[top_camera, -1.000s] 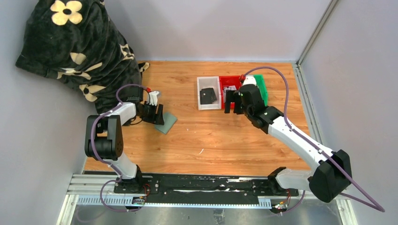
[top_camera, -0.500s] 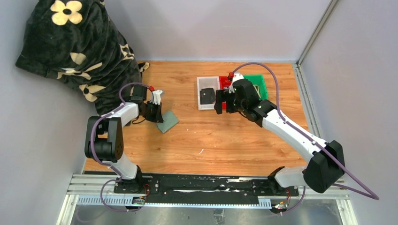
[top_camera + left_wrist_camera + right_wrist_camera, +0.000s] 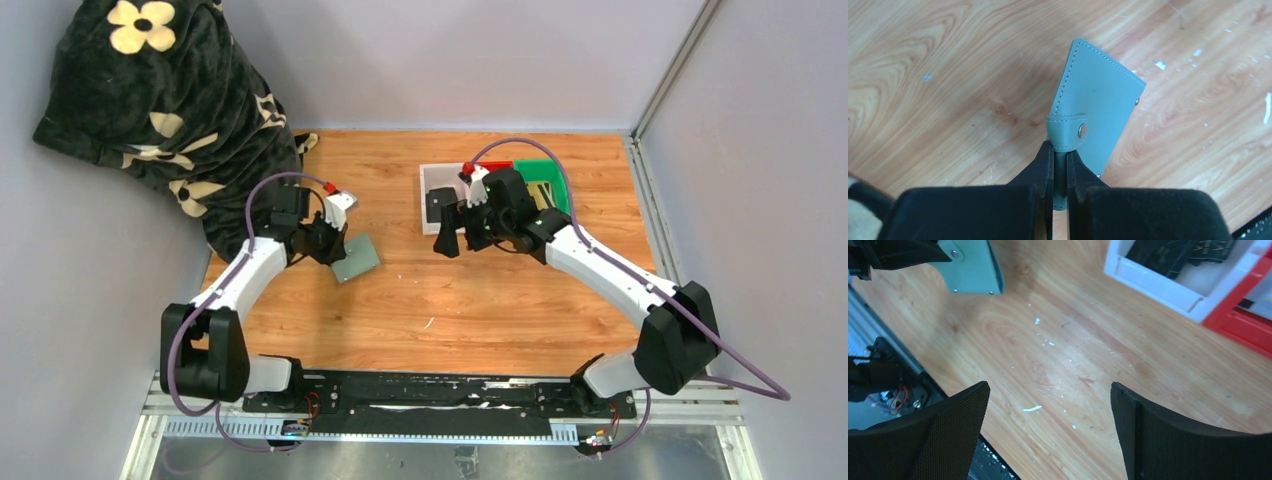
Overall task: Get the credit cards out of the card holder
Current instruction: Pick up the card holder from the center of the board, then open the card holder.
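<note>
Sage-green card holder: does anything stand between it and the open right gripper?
Nothing visible. Only wooden tabletop lies between the right gripper and the sage-green soft card holder, which the left gripper pinches at its snap-tab edge. The white plastic bin sits off that line.

Bright, even light from overhead falls on the counter [image 3: 450, 290]; shadows are faint and soft-edged. Wood grain is sharp in both wrist views, the nearest foreground slightly blurred.
</note>
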`<state>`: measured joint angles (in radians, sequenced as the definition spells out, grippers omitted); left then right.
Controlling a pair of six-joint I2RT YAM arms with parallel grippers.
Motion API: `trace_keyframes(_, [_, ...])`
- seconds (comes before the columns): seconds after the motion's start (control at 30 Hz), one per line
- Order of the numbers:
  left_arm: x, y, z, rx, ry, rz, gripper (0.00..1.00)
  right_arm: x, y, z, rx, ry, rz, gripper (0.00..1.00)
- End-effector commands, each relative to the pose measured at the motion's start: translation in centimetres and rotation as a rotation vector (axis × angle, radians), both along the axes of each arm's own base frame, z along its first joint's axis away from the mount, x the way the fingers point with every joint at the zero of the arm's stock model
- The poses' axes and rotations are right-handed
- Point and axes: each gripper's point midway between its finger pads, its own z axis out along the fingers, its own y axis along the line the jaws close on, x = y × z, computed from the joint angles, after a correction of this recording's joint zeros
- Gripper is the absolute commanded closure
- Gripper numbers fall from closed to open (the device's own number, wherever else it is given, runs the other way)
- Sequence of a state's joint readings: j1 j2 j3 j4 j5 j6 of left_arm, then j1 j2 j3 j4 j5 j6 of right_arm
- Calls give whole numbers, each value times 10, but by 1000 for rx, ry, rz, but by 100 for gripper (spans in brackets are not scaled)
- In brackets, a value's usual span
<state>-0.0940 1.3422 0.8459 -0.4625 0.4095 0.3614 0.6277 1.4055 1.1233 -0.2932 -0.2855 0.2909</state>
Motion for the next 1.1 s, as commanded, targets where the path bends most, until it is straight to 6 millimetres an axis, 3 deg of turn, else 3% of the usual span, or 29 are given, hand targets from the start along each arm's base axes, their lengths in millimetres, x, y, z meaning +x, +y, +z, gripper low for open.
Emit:
trace_keyframes(0.0, [-24,-19,11,-27,-25,-163,100,-21,23,10,63,26,134,6])
trace_keyframes(0.23, [-49,-35,43,-94,-84,-298,100,-47,37,12,125,67,256,4])
trace_keyframes(0.43, [-63,-44,73,-144,-157,-355,100,-62,52,25,246,81,330,3])
trace_keyframes(0.7, [-73,-56,121,-226,-221,-371,100,-79,92,29,329,103,410,2])
trace_keyframes(0.9, [-88,-60,146,-272,-220,-379,100,-90,124,45,459,147,493,3])
trace_keyframes(1.07, [-98,-59,163,-278,-247,-376,100,-105,145,67,563,172,570,10])
